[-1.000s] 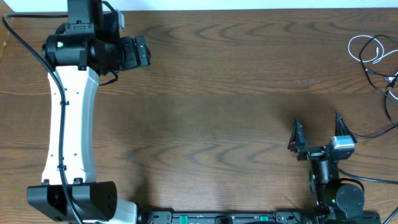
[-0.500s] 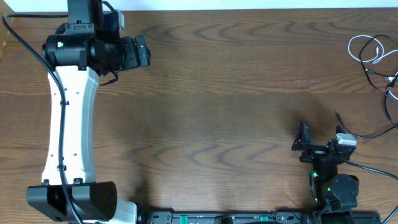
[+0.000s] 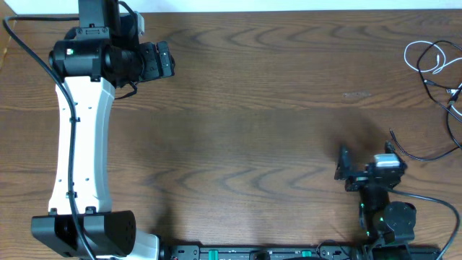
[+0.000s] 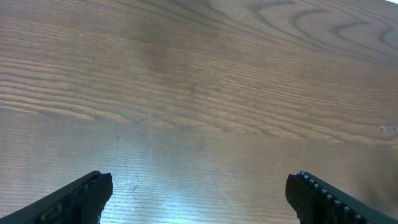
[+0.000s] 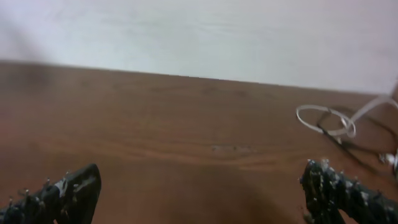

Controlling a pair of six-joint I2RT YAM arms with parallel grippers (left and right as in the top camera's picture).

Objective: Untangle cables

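The cables lie tangled at the table's far right edge: a white cord looped (image 3: pixel 426 56) and thin black cords (image 3: pixel 451 101) running down along the edge. In the right wrist view the white loop (image 5: pixel 326 119) and the black cords (image 5: pixel 359 145) show far ahead on the right. My right gripper (image 3: pixel 363 162) (image 5: pixel 199 196) is open and empty, well short and left of the cables. My left gripper (image 3: pixel 163 61) (image 4: pixel 199 196) is open and empty over bare wood at the far left.
The wooden table (image 3: pixel 253 108) fills the view. A thick black wire (image 3: pixel 426 202) runs from the right arm's base. The left arm's white link (image 3: pixel 79 144) lies along the left side. A pale wall (image 5: pixel 199 37) rises behind the table.
My right gripper has turned and tipped, its fingers swinging lower. The left arm and the cables have not moved.
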